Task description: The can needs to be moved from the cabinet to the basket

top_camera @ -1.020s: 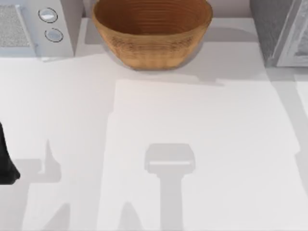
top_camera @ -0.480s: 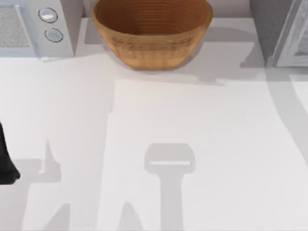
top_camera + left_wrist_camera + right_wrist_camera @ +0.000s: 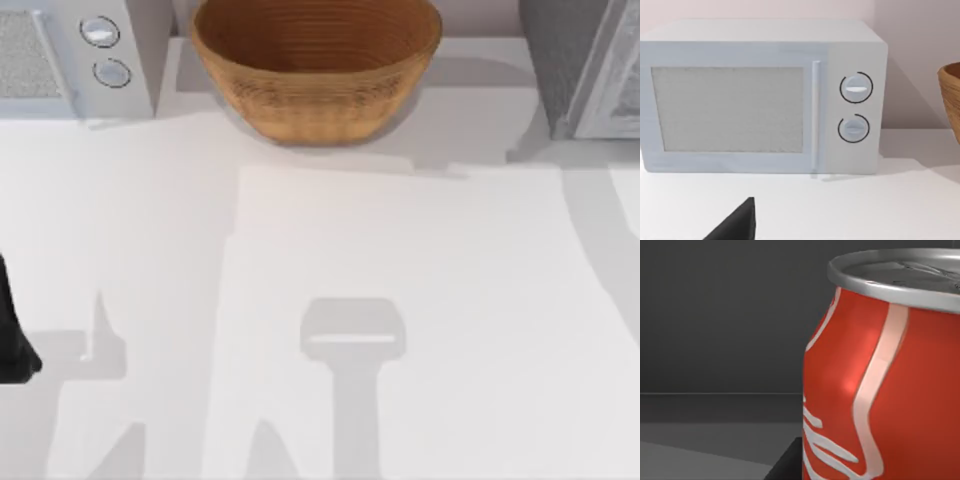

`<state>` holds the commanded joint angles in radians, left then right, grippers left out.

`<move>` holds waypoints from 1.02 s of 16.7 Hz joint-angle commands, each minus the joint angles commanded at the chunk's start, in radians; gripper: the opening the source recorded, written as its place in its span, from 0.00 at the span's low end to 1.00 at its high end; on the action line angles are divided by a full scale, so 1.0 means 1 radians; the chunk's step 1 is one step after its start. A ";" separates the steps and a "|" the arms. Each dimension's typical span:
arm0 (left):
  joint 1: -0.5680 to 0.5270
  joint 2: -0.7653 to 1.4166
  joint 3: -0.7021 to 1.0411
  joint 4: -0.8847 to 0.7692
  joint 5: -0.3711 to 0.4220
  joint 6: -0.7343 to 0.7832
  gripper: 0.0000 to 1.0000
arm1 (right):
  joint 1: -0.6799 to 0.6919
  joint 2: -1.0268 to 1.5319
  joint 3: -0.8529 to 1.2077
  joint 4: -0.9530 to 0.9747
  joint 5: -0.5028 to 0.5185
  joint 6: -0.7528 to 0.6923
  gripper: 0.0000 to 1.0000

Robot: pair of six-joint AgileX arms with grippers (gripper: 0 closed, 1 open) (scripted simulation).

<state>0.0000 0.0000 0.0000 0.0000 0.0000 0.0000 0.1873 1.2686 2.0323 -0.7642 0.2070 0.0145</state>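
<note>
The can [image 3: 880, 380] stands upright inside the dark cabinet [image 3: 560, 60] at the table's far right, and our right wrist camera sits very close to its red side, with a dark piece of our right gripper's finger just below it. Whether that gripper is clenched on the can or released, we cannot tell. We judge the step in hand to be taking the can, so we want the fingers square to its sides and gripping mid-body, then a straight draw out through the cabinet's opening without tipping it. The basket [image 3: 316, 70] waits at the far middle of the table, empty as far as we see. Our left arm [image 3: 12, 340] is parked at the table's left edge, facing the white microwave [image 3: 765, 95]; its gripper's state we likewise cannot tell.
</note>
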 joint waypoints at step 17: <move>0.000 0.000 0.000 0.000 0.000 0.000 1.00 | -0.119 -0.811 -1.393 0.488 -0.133 -0.010 0.00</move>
<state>0.0000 0.0000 0.0000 0.0000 0.0000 0.0000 0.0684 0.4572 0.6391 -0.2757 0.0739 0.0044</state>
